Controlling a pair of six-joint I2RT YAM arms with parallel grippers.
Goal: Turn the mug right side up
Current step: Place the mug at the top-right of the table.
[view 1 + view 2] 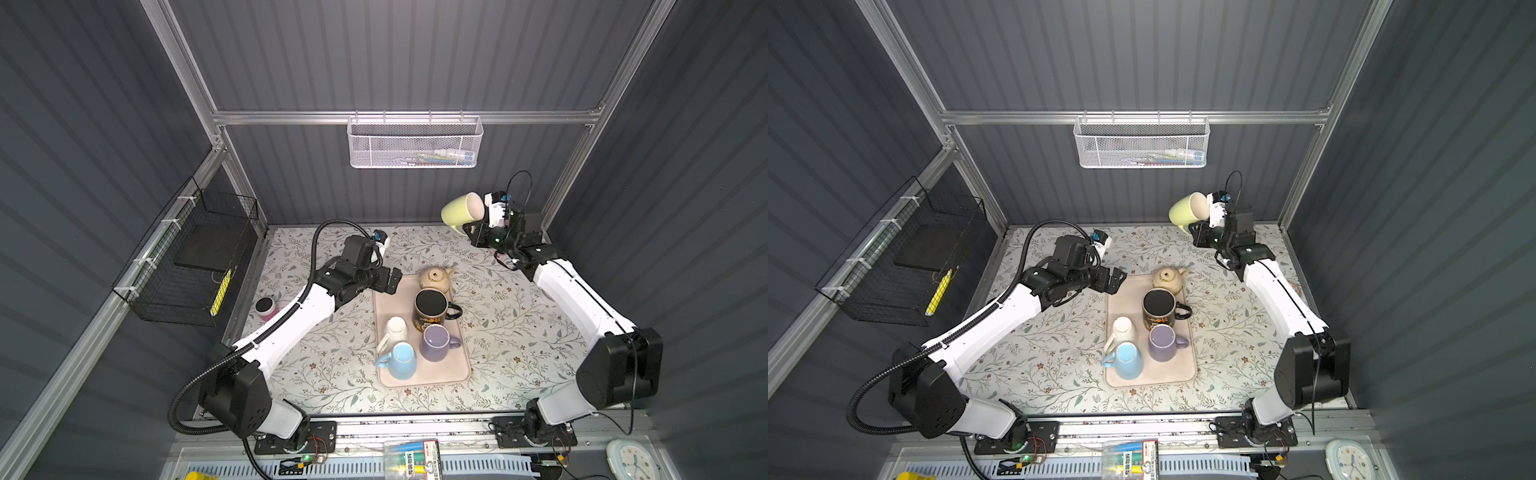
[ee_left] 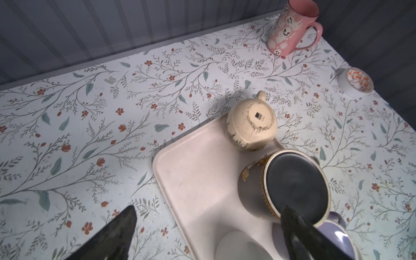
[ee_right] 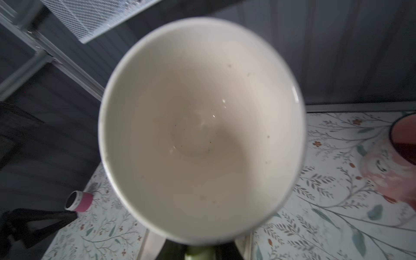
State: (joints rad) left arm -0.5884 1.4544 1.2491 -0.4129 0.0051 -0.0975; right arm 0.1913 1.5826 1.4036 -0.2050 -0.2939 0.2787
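Note:
In both top views the yellow-green mug (image 1: 459, 212) (image 1: 1185, 212) hangs in the air above the table's back right corner. It lies on its side, with its white inside (image 3: 200, 126) filling the right wrist view. My right gripper (image 1: 467, 228) (image 1: 1192, 230) (image 3: 199, 249) is shut on the mug's handle, which shows as a green strip between the dark fingers. My left gripper (image 1: 392, 282) (image 1: 1116, 280) (image 2: 209, 211) is open and holds nothing, hovering over the back left corner of the pink tray (image 1: 457, 374) (image 2: 191, 180).
On the tray stand a beige teapot (image 1: 434, 278) bottom up, a black mug (image 1: 432, 309) bottom up, and white (image 1: 395, 330), blue (image 1: 401, 359) and purple (image 1: 436, 343) mugs. An upright pink mug (image 2: 292, 29) and a small bowl (image 2: 356, 82) sit at the back right. A small pink cup (image 1: 266, 308) is at the left.

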